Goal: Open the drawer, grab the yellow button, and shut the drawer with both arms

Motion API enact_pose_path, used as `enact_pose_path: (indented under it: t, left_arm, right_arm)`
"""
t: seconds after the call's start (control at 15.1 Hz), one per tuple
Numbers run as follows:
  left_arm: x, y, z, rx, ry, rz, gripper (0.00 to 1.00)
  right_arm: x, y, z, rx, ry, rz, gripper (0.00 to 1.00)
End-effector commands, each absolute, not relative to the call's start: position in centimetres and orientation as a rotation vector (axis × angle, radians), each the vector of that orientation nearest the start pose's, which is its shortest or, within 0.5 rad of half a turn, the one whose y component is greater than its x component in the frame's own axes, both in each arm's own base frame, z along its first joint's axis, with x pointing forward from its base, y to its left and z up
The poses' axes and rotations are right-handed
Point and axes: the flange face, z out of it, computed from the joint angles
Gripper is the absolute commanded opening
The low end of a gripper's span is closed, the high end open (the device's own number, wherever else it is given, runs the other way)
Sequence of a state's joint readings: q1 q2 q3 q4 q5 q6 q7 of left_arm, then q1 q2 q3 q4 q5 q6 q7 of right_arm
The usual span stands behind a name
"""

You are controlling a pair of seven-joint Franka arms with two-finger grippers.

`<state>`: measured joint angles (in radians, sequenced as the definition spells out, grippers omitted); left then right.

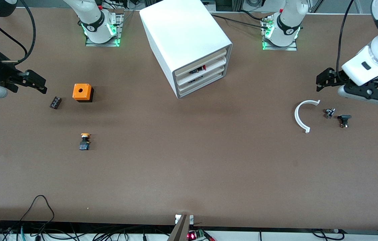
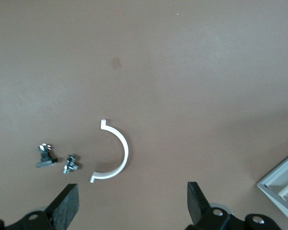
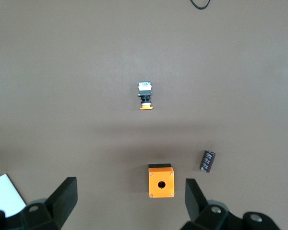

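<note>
The white cabinet [image 1: 185,36] stands at the table's back middle. Its uppermost drawer [image 1: 200,61] sits pushed in, level with the two lower ones. The button [image 1: 85,141], with an orange-yellow cap on a black-and-blue body, lies on the bare table toward the right arm's end, nearer the front camera than the orange box; it also shows in the right wrist view [image 3: 145,95]. My right gripper [image 1: 36,82] [image 3: 130,187] is open and empty, up over the table beside the orange box. My left gripper [image 1: 324,80] [image 2: 132,191] is open and empty, over the table at the left arm's end.
An orange box with a hole [image 1: 82,92] [image 3: 161,181] and a small black part [image 1: 55,102] [image 3: 208,160] lie near the right gripper. A white arc [image 1: 301,115] [image 2: 117,153] and two small black parts [image 1: 329,112] [image 1: 344,120] lie under the left gripper.
</note>
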<state>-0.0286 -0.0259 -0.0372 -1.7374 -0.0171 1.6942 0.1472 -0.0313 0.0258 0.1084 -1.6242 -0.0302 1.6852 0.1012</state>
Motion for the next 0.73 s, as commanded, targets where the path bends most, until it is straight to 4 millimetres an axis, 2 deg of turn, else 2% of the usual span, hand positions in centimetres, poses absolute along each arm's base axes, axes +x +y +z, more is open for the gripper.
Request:
enact_pose_path:
  t: [0.0,0.26,0.46,0.66]
  left_arm:
    - [53.5,-2.7,57.8,-3.177,0.314,-0.029,0.99]
    - [53.7,-3.0,58.0,-3.169,0.312,0.018,1.0]
    - [53.8,-3.6,58.2,-3.174,0.221,0.046,1.0]
    - [53.8,-4.0,58.8,-3.13,0.241,0.036,1.0]
  right_arm:
    - [57.2,4.6,60.9,-3.182,0.019,-0.078,0.99]
    - [57.3,4.6,61.0,-3.181,0.029,-0.083,0.99]
    - [57.4,4.2,60.8,-3.175,0.052,-0.075,0.99]
    - [57.5,4.2,60.5,-3.175,0.052,-0.067,0.99]
